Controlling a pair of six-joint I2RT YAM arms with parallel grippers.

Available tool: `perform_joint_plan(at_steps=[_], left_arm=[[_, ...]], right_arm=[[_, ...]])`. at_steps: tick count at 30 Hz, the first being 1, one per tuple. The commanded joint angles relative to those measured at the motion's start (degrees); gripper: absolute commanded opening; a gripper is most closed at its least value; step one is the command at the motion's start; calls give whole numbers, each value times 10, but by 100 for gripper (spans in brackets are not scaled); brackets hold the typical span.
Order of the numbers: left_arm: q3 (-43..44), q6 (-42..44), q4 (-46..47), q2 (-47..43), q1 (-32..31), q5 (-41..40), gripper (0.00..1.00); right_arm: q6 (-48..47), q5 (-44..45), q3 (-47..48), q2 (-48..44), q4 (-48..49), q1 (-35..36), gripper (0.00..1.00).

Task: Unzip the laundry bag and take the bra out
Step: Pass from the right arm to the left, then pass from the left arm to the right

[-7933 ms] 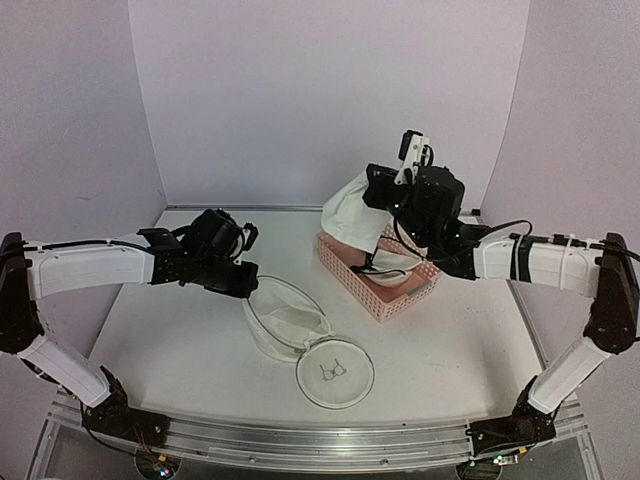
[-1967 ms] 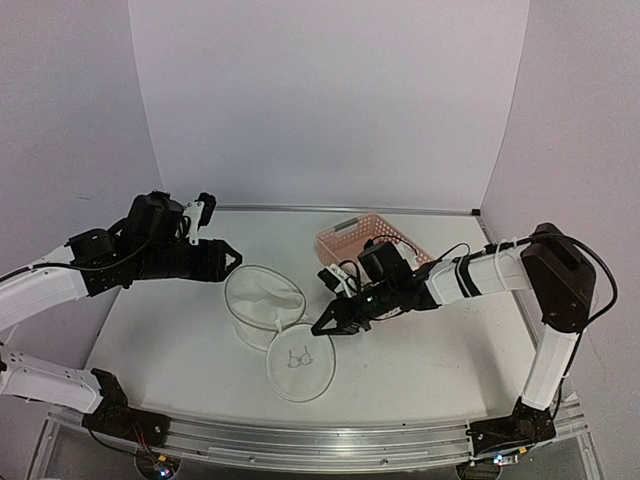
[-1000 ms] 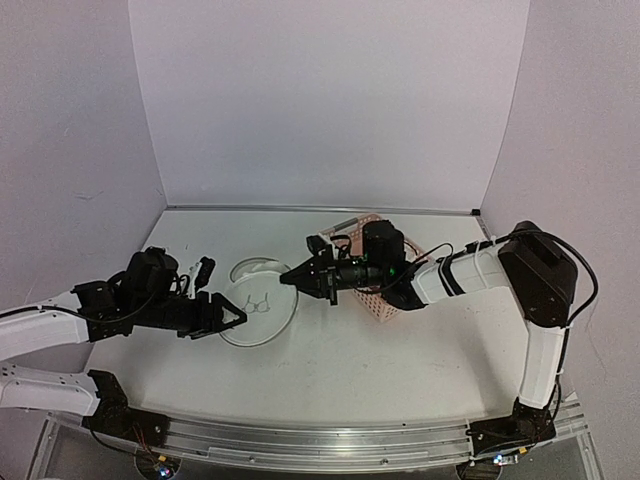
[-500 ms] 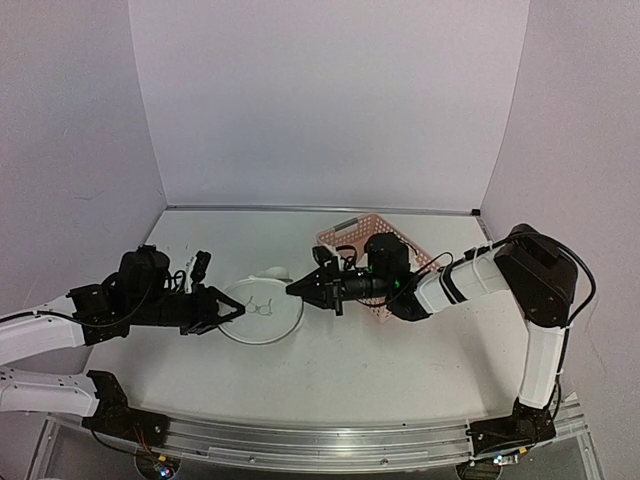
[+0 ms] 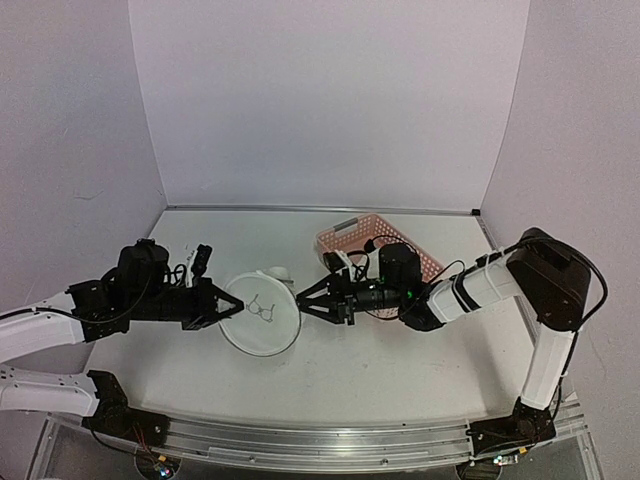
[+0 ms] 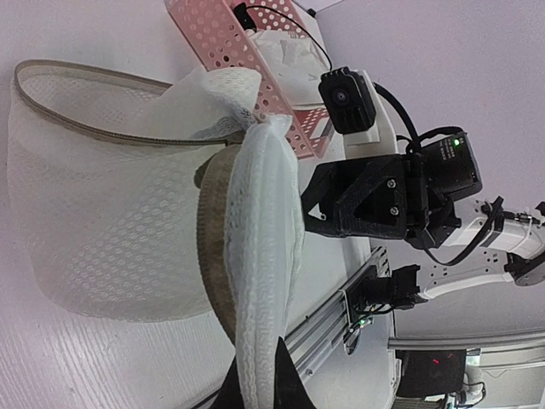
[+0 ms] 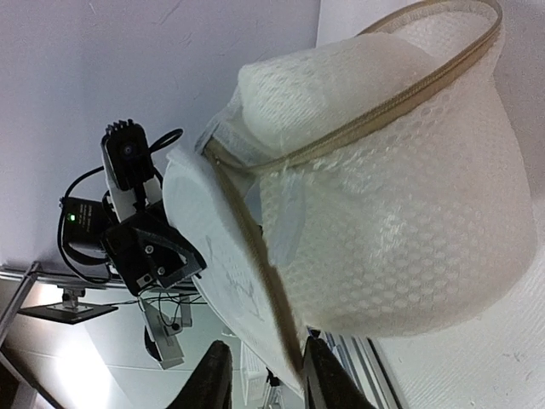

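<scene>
laundry bag (image 5: 262,318): round white mesh, tan zipper, lid unzipped and swung open; centre of the bench (image 5: 400,365)
left jaws: pinching the lid's mesh edge
right jaws: spread, astride the lid rim

Left gripper (image 6: 255,375) mostly cut off by the bottom edge, right gripper (image 7: 268,358) too, inside of laundry bag (image 6: 111,213) between them hidden by mesh.

Left end effector (image 5: 231,308) and right end effector (image 5: 307,298) flank the laundry bag (image 5: 262,328).
</scene>
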Motion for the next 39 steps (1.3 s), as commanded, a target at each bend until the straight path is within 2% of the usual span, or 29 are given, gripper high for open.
perform_joint_plan(at_steps=[1,5,7,12,17,19,22,27,39], left_arm=[[43,-2,39,2,3,9,0],[49,-9,50,9,3,17,0],[51,-17,56,11,3,19,0],[54,-46,83,19,3,27,0],[52,-74,98,25,2,23,0],[47,-86,102,27,3,25,0],[38,-104,127,29,3,28,0],[30,-120,140,30,3,32,0],[23,-138,150,26,3,36,0]], right_arm=[[-78,12,-22,-66,28,1,37],[-155,16,-45,-100,16,1,42],[-224,28,-55,-126,-15,3,45],[-481,113,-75,-215,-140,34,48],[-689,204,-108,-285,-156,78,52],[-792,237,-114,-297,-159,101,53],[-892,279,-119,-302,-165,129,55],[-1015,370,-135,-290,-139,173,58],[-1245,601,-135,-193,17,289,64]])
